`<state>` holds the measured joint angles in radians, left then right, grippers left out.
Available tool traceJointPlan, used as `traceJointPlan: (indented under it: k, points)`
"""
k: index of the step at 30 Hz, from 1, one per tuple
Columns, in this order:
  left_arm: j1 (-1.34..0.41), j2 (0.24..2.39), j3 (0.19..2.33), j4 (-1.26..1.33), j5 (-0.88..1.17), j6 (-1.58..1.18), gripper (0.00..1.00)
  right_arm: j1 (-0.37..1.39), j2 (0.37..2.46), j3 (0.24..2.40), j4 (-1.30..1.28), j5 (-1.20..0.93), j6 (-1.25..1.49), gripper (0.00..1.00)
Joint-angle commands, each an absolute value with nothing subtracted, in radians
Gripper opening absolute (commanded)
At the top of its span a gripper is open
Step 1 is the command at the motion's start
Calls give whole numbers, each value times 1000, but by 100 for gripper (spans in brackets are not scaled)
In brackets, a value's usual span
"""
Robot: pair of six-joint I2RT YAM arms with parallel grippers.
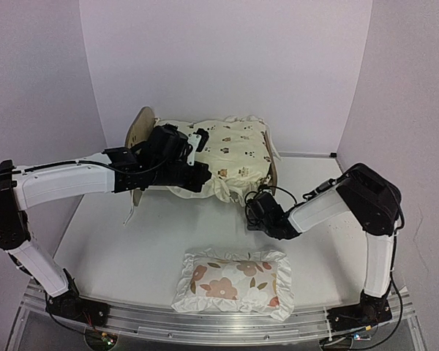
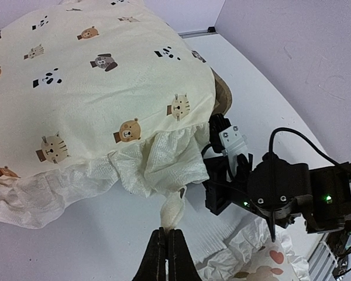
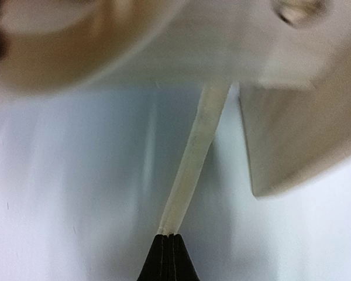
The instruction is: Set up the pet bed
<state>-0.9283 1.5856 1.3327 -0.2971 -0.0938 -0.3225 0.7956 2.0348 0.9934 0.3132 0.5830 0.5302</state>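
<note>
Left gripper (image 2: 167,234) is clamped shut, pinching the end of the left string (image 2: 173,209), a thin cream tie that hangs off the ruffled edge of the cushion (image 2: 93,88). Right gripper (image 3: 168,237) is the same deal: its jaws are pressed together on the right string (image 3: 194,158), which runs up and away toward 1 o'clock in its own camera. That view is really blurry, so all I can make out past the string is pale fabric and something tan.

In the left wrist view the right gripper sits at about 3 o'clock from the left one, tucked in under the cushion's foot-end corner.

In the overhead shot the pet bed (image 1: 139,131) is at the 12 o'clock side of the table (image 1: 132,241), with the rounded headboard at the 9 o'clock end and a sliver of footboard at the 3 o'clock end. The cushion is draped right over it, and its ruffle spills over the near side. So the whole lying surface is covered. The left arm's black wrist also lies across the near-left part of the cushion, blocking the front rail from view.

The flowered pillow (image 1: 234,281) lies flat on the table at 6 o'clock, well apart from the bed, near the arm bases.
</note>
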Motion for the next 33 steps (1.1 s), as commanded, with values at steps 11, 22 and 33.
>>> traceJointPlan:
  k: [11, 22, 33]
  points:
    - [-924, 1564, 1303, -270, -120, -343, 0, 795, 1764, 801, 212, 354, 486, 0]
    - [-925, 1594, 1266, -239, -84, -362, 0, 790, 1511, 645, 95, 272, 511, 0]
    - [-996, 1709, 1341, -206, 46, -390, 1, 789, 1275, 654, -74, 63, 511, 0]
